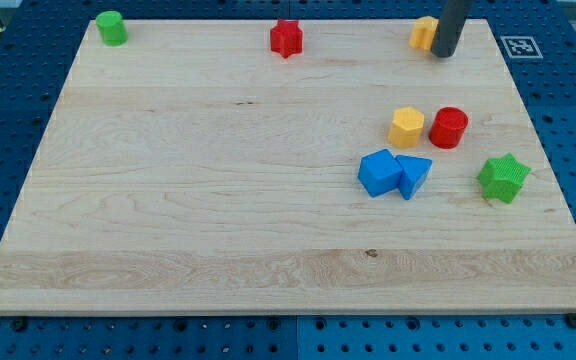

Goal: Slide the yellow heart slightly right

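Observation:
The yellow heart (423, 32) lies at the board's top edge toward the view's right, and its right part is hidden behind my rod. My tip (444, 55) rests on the board right against the heart's right side, slightly below it. A second yellow block, a hexagon (406, 127), lies lower down at the right.
A red cylinder (449, 127) sits just right of the yellow hexagon. A blue cube (379, 172) and a blue triangle (413, 175) touch below them. A green star (504, 177) is near the right edge. A red star (286, 38) and a green cylinder (111, 27) sit along the top edge.

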Robot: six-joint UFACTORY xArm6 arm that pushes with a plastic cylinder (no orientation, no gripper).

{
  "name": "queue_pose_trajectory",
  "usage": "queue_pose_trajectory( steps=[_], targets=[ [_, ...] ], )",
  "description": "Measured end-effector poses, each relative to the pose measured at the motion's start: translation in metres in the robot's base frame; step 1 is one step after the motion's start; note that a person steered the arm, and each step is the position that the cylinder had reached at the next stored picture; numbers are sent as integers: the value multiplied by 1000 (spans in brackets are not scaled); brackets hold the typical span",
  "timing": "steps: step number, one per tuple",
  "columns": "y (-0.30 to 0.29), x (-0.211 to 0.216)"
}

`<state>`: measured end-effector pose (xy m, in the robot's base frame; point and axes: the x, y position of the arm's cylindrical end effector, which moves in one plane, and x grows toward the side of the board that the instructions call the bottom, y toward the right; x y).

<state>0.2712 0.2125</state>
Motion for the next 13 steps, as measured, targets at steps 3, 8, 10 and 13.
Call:
queue_pose_trajectory(
  steps=[3, 8, 10, 13],
  targets=[
    [-115, 24],
    [-25, -75],
    [-43, -75],
    [-75, -59]
  ],
)
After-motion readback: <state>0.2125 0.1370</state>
